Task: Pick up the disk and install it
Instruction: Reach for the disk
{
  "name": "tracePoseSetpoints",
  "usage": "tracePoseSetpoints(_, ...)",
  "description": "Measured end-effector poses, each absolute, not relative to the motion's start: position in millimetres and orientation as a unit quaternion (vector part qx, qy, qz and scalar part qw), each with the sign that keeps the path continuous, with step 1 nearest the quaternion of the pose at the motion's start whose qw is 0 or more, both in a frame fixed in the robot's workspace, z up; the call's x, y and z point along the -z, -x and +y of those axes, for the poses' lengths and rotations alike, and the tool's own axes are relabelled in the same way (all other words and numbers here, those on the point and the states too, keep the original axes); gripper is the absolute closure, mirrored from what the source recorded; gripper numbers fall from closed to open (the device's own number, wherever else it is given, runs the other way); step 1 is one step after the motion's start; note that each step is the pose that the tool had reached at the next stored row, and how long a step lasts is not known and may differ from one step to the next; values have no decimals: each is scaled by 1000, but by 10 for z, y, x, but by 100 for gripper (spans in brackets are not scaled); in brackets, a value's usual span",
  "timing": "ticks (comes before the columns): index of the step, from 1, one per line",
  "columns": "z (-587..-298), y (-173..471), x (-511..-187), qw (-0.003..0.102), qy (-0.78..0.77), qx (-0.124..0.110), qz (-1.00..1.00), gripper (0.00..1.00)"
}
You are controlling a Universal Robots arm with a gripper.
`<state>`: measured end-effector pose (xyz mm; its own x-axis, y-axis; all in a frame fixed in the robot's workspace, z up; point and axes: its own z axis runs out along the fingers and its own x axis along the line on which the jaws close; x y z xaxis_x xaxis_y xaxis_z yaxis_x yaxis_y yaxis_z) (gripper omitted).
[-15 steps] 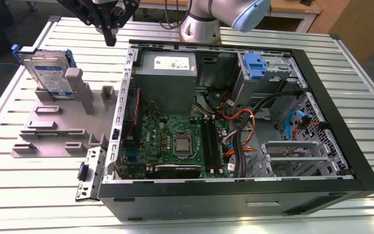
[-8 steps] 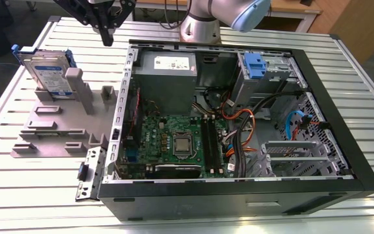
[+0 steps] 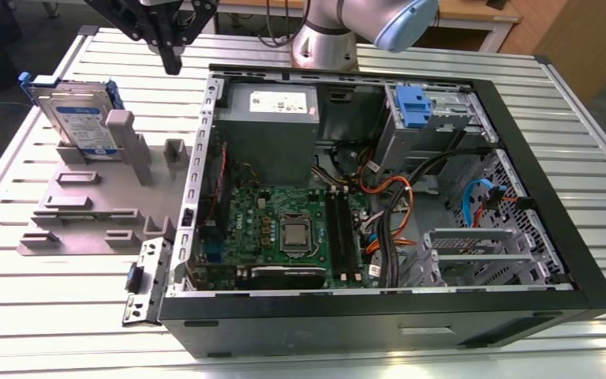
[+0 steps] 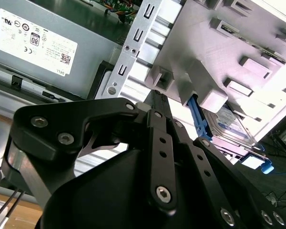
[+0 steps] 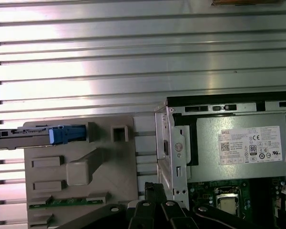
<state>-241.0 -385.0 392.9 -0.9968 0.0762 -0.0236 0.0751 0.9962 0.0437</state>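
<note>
In the exterior view, the big metal table (image 3: 29, 316) held an open computer case (image 3: 587, 284). At the case's 9 o'clock sat a grey holder (image 3: 82, 213), and the disk (image 3: 76, 118) stood upright in it. My gripper (image 3: 173, 63) hung with its fingers pressed together, holding nothing. The disk was at its 8 o'clock, not touching.

Free room: open air over the slatted surface (image 3: 108, 55) around the gripper (image 3: 173, 67).
Obstacles: grey fixture (image 3: 82, 207) with upright posts flanking the standing disk (image 3: 76, 118); case wall (image 3: 202, 158) just beside the fixture.
Inside the case: power supply (image 3: 271, 110), cable bundle (image 3: 387, 189), blue clip (image 3: 413, 106) in the drive bay.
</note>
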Motion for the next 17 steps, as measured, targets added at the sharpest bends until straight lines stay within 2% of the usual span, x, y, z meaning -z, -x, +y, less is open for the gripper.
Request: tracePoseSetpoints(17, -3849, 2506, -3927, 13, -38, -21, 999, 89)
